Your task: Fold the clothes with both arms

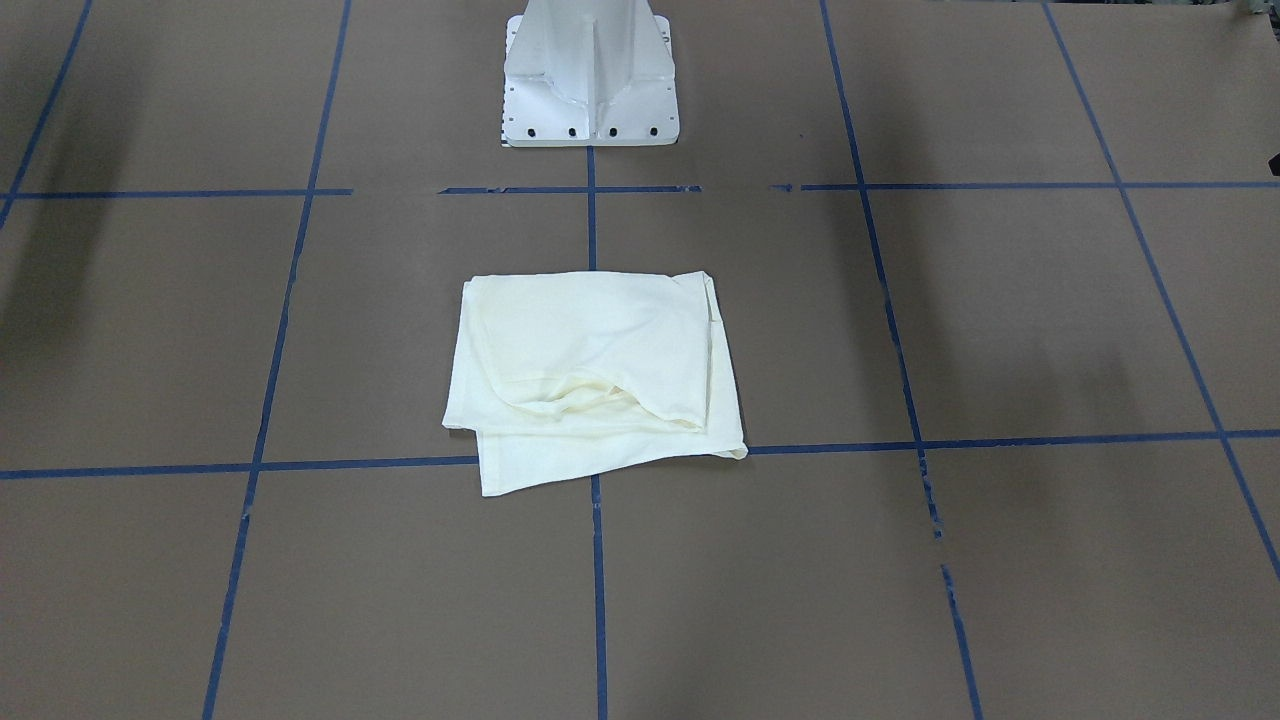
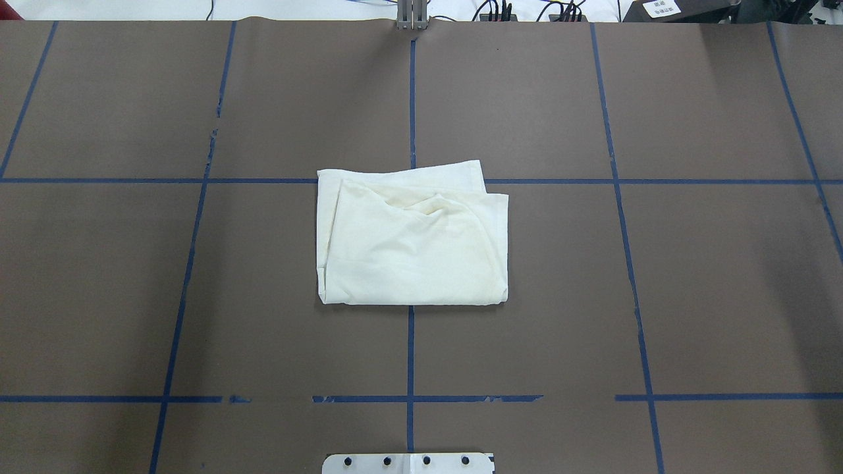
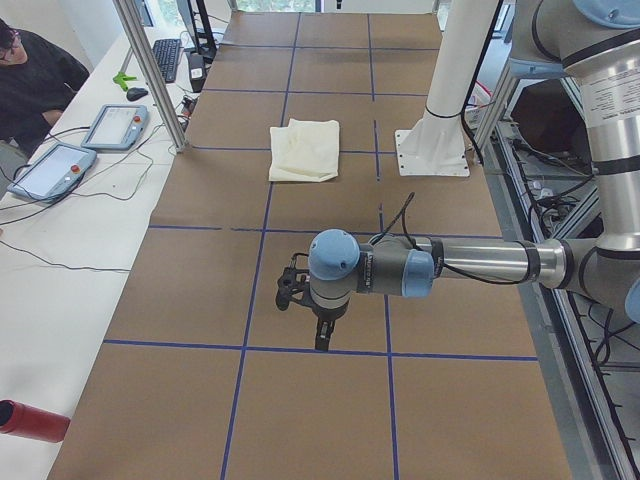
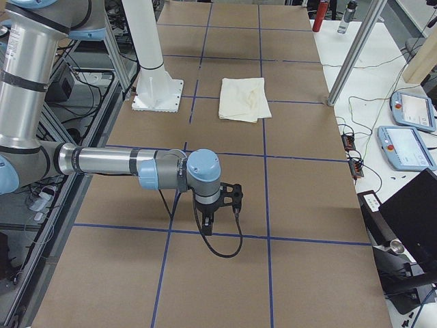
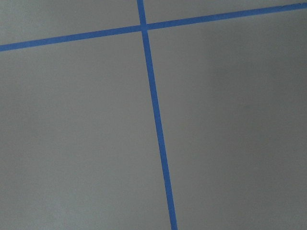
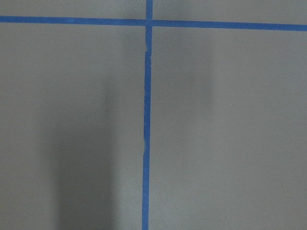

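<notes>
Squarely at middle of desk (image 2: 691, 296), near pedestal (image 1: 590, 90): shirt (image 2: 411, 247), folded into rough rectangle, plain side up. Well apart, toward opposite ends: left gripper (image 3: 322, 340), right gripper (image 4: 207, 227), pointing down; cannot tell whether wide or narrow.

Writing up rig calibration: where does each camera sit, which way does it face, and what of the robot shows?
Front-facing: across the table, looking steeply down at the shirt; pedestal at top, no arms.
Overhead: behind the robot, looking forward and down; shirt centred, pedestal plate at bottom edge.
Exterior left: table's end, looking along it; left arm near.
Exterior right: opposite end; right arm near.
Left wrist: down at taped table; nothing of the robot shows.
Right wrist: same.
Shared: shirt and pedestal in all four exterior views.
</notes>
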Controlling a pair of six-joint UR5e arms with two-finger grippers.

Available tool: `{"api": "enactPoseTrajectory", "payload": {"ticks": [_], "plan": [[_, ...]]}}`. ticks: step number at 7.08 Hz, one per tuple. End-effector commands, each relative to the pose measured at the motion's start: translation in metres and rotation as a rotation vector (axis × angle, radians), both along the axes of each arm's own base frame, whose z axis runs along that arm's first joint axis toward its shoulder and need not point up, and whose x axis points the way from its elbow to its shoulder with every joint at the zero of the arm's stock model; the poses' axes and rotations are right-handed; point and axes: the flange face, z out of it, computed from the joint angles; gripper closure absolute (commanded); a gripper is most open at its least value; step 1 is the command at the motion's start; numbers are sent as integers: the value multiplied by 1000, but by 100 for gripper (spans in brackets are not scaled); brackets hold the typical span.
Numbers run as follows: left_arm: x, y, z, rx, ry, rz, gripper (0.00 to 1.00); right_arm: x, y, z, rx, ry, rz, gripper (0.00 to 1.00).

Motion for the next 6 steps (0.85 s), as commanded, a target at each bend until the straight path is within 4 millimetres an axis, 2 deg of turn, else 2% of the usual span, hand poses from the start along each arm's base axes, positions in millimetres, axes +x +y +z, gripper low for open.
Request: {"api": "enactPoseTrajectory", "payload": {"ticks": [1, 6], "plan": [[0, 0, 0, 0, 1, 2, 0, -8, -1, -1, 1, -11, -22, 0], [0, -1, -2, 1, -3, -5, 0, -9, 1, -1, 0, -14, -23, 0]]}}
